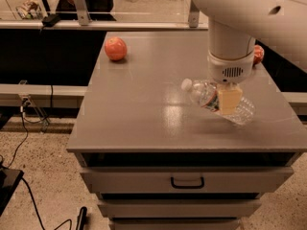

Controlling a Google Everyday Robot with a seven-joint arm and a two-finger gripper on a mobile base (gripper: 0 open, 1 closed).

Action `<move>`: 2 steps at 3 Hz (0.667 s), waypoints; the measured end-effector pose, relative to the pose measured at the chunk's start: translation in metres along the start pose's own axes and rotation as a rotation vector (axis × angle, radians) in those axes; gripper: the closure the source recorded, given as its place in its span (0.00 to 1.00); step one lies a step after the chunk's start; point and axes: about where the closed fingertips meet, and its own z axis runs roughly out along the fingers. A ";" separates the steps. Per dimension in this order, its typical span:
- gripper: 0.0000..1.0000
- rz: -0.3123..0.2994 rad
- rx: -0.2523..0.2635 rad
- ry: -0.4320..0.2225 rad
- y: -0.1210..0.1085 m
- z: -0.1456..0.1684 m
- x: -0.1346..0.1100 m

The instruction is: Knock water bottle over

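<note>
The water bottle (207, 95) is clear ribbed plastic with a white cap and a label band. It leans steeply over the right half of the grey table top (144, 104), cap up and to the left, base low at the right near the surface. My gripper (229, 107) hangs from the white arm straight above it. One cream finger (229, 98) lies across the front of the bottle's middle, and the other is hidden behind it. The gripper looks shut on the bottle.
An orange-red round fruit (115, 48) sits at the table's back left. Another orange-red round fruit shows partly behind the arm at the back right. Drawers with a handle (187, 182) lie under the front edge. Cables lie on the floor at the left.
</note>
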 end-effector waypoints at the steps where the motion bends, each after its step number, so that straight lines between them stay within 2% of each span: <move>1: 0.59 -0.012 -0.046 0.068 0.007 0.019 -0.001; 2: 0.35 -0.010 -0.082 0.108 0.015 0.040 -0.004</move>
